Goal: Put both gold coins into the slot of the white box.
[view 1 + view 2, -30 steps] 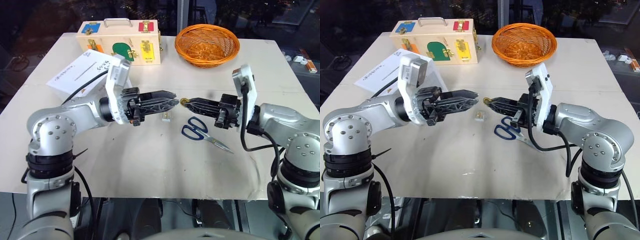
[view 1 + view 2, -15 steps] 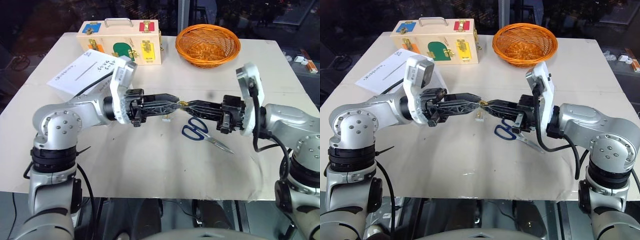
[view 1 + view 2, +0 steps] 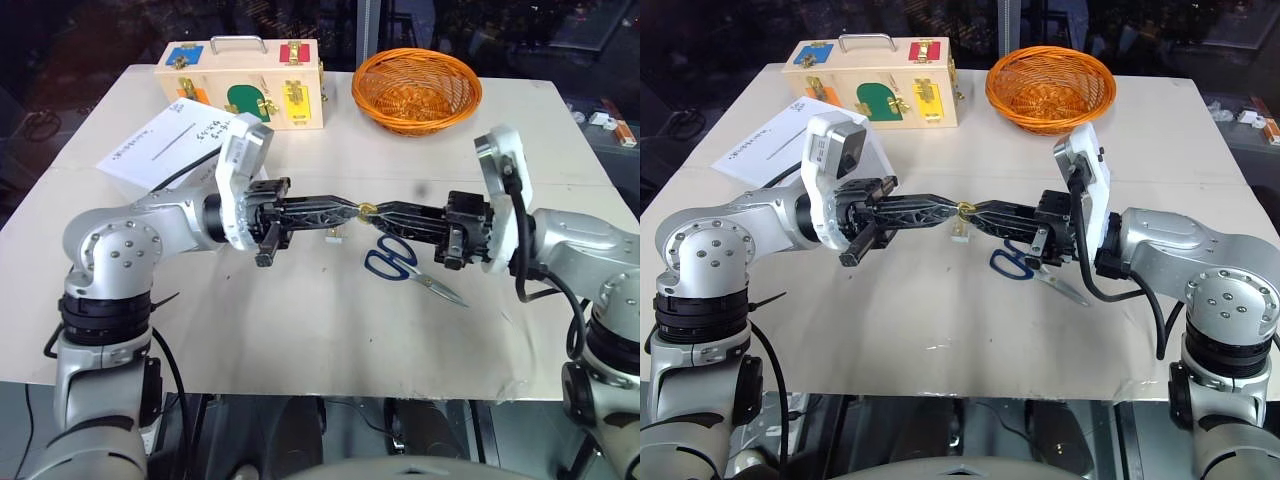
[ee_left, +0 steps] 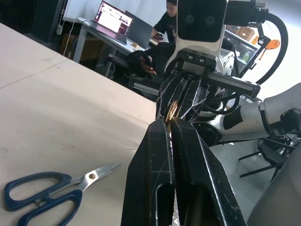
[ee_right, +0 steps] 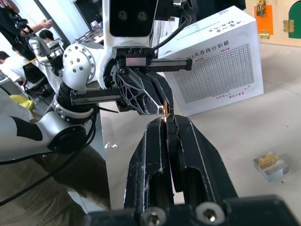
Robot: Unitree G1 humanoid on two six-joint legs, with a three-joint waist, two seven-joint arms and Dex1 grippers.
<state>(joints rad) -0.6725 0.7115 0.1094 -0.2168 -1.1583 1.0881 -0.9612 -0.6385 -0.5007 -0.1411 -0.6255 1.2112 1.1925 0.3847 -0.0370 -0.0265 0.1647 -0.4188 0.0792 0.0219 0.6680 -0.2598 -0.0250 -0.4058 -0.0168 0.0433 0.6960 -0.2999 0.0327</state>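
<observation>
Bright even light, dark background, sharp

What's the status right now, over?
Left gripper and right gripper both shut on one gold coin, tip to tip above the table. Second coin in clear holder. White box behind left arm.

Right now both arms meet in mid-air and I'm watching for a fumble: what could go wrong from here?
The gold coin is pinched at its edges between the left end effector and the right end effector, above the table. If either lets go badly, it may drop and roll toward the scissors.
</observation>
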